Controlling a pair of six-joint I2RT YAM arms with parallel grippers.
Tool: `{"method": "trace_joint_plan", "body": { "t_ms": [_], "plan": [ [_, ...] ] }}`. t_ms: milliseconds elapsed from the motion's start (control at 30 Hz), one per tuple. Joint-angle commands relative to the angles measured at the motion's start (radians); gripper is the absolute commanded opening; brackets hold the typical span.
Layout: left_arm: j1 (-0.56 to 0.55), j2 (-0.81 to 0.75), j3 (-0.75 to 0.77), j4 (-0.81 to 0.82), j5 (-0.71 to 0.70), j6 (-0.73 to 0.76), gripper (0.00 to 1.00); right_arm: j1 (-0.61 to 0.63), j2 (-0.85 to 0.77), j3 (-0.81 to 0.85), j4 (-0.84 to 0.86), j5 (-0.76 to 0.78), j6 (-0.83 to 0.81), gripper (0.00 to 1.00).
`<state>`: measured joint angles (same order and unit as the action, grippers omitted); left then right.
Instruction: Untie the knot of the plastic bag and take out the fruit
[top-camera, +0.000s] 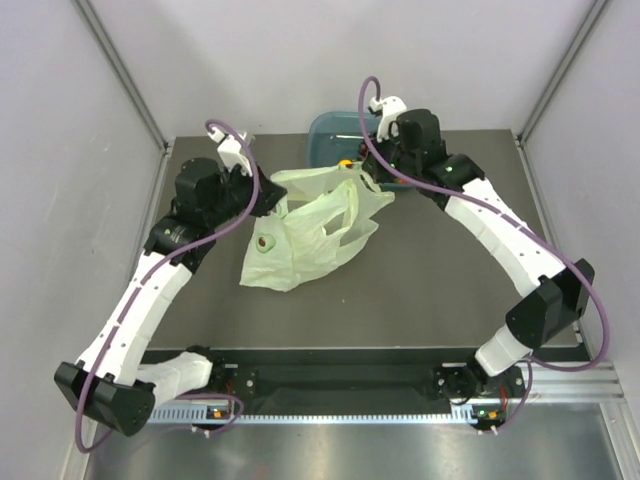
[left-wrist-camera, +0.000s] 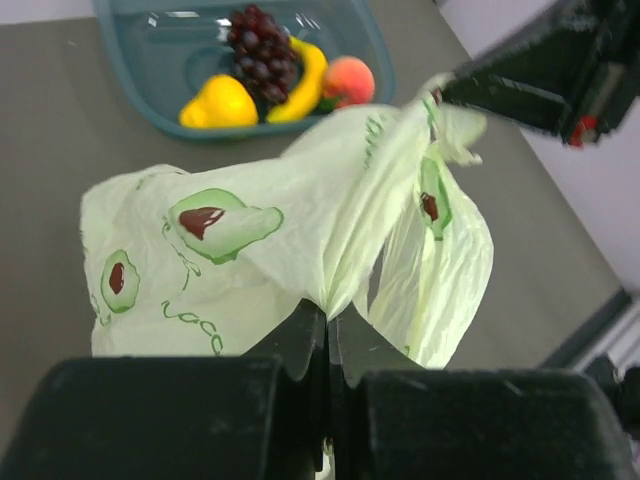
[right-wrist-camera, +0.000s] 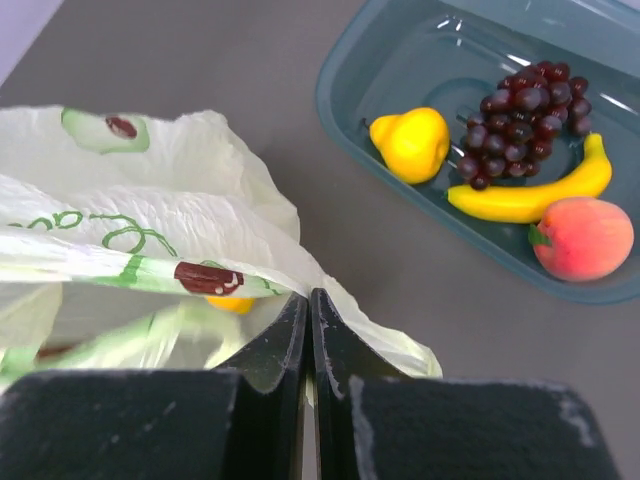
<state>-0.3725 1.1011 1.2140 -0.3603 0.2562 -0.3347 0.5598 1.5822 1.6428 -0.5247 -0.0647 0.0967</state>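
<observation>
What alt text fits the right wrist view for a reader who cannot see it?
The right end effector, shut, pinches the edge of a pale green, avocado-printed bag that fills the left side. Beyond it on the grey table, a teal tub holds a yellow fruit, grapes, a banana and a peach.

The top camera looks down from high on the near side of the plastic bag, far enough off to take in the whole table, with the teal tub just beyond the bag. The left wrist camera sits close against the bag's left side and faces across it to the tub, while the right wrist camera sits close over the bag's far right edge and faces down. All three views share the bag and the tub.
</observation>
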Motion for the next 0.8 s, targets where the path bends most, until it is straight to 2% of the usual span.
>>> {"method": "trace_joint_plan", "body": {
  "t_ms": [0,167,200,267,367,433,533,600,633,667,767],
  "plan": [
    [0.007,0.002,0.035,-0.077,0.168,0.098,0.00,-0.005,-0.022,-0.036,0.017,-0.004,-0.023,0.00],
    [0.003,0.026,-0.053,-0.104,0.402,0.134,0.00,-0.005,-0.121,-0.220,0.041,0.011,-0.003,0.00],
    [0.004,0.029,-0.068,-0.106,0.484,0.135,0.00,-0.006,-0.139,-0.248,0.052,0.055,0.004,0.00],
    [-0.003,0.034,-0.118,-0.106,0.543,0.138,0.00,-0.006,-0.175,-0.316,0.060,0.113,0.024,0.00],
    [-0.045,0.036,-0.189,-0.092,0.569,0.122,0.00,-0.006,-0.212,-0.380,0.063,0.199,0.055,0.00],
    [-0.066,0.031,-0.246,-0.048,0.517,0.073,0.00,-0.005,-0.231,-0.403,0.072,0.247,0.083,0.01],
    [-0.108,0.011,-0.319,0.053,0.467,0.002,0.00,-0.006,-0.280,-0.432,0.092,0.264,0.113,0.23],
    [-0.144,-0.006,-0.346,0.090,0.433,-0.029,0.00,-0.006,-0.326,-0.440,0.095,0.231,0.118,0.50],
    [-0.157,-0.012,-0.361,0.093,0.404,-0.035,0.00,-0.003,-0.344,-0.440,0.092,0.211,0.118,0.61],
    [-0.176,-0.024,-0.370,0.095,0.326,-0.044,0.00,-0.004,-0.387,-0.448,0.094,0.185,0.117,0.73],
    [-0.186,-0.058,-0.416,0.135,0.217,-0.093,0.00,0.005,-0.502,-0.494,0.101,0.109,0.118,0.87]
  ]
}}
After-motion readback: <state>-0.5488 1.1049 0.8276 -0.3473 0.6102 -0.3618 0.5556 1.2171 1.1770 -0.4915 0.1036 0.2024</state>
